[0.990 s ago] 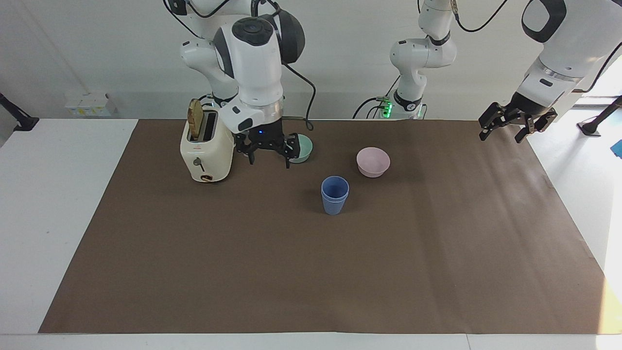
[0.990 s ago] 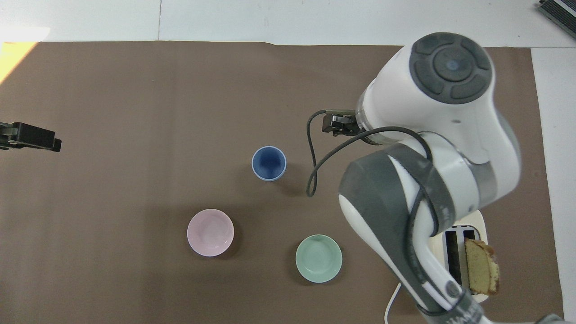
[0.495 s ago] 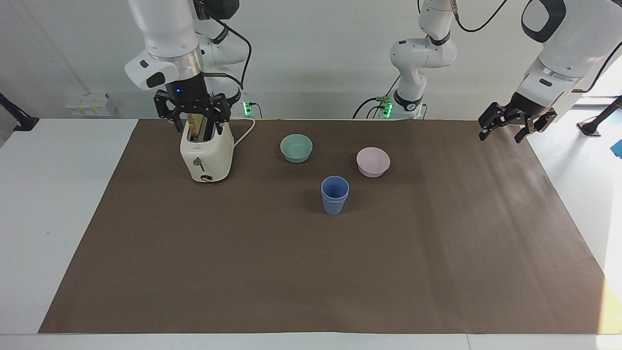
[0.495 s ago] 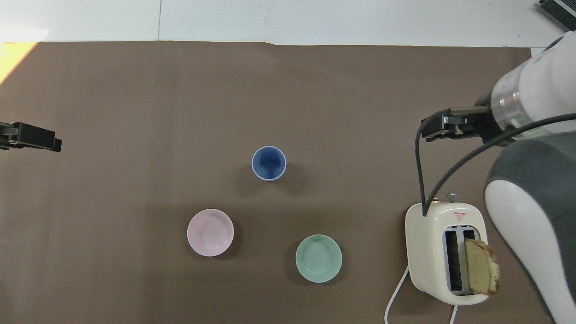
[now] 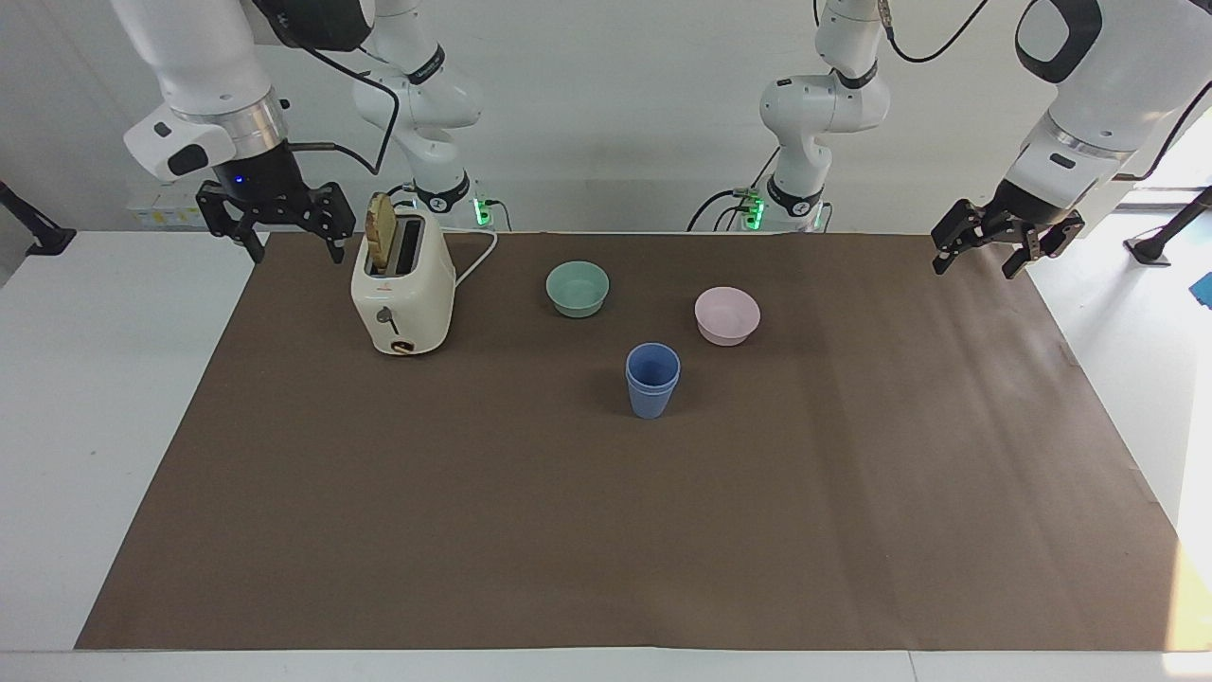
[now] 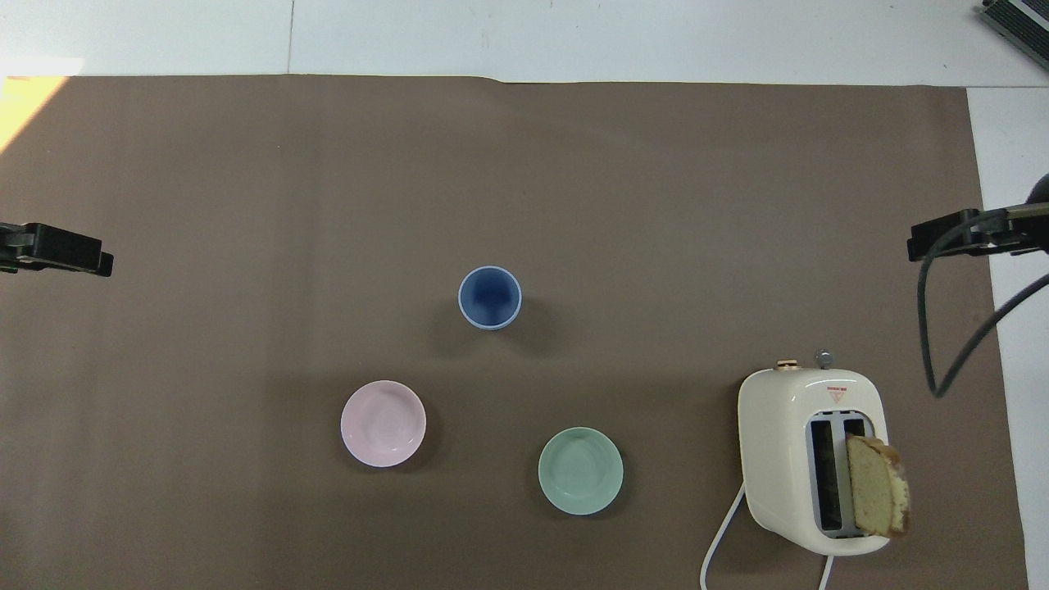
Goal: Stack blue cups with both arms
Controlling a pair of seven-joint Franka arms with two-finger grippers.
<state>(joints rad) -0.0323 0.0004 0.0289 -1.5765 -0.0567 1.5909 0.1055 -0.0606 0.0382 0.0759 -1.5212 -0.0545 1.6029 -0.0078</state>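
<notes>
The blue cups (image 5: 652, 380) sit nested, one inside the other, upright near the middle of the frame on the brown mat (image 5: 606, 530) covering the table. The pink bowl (image 5: 727, 314) and teal bowl (image 5: 578, 288) lie just above them. At upper left, by the toaster (image 5: 402, 294), hangs the right gripper (image 5: 276, 216), released and empty; at upper right the left gripper (image 5: 1002, 239), likewise spread with nothing in it.

High facing camera and steep overhead camera share the brown mat (image 5: 606, 530)

White table (image 5: 57, 398), brown mat (image 5: 606, 530), pale wall (image 5: 644, 114), sunlit corner
</notes>
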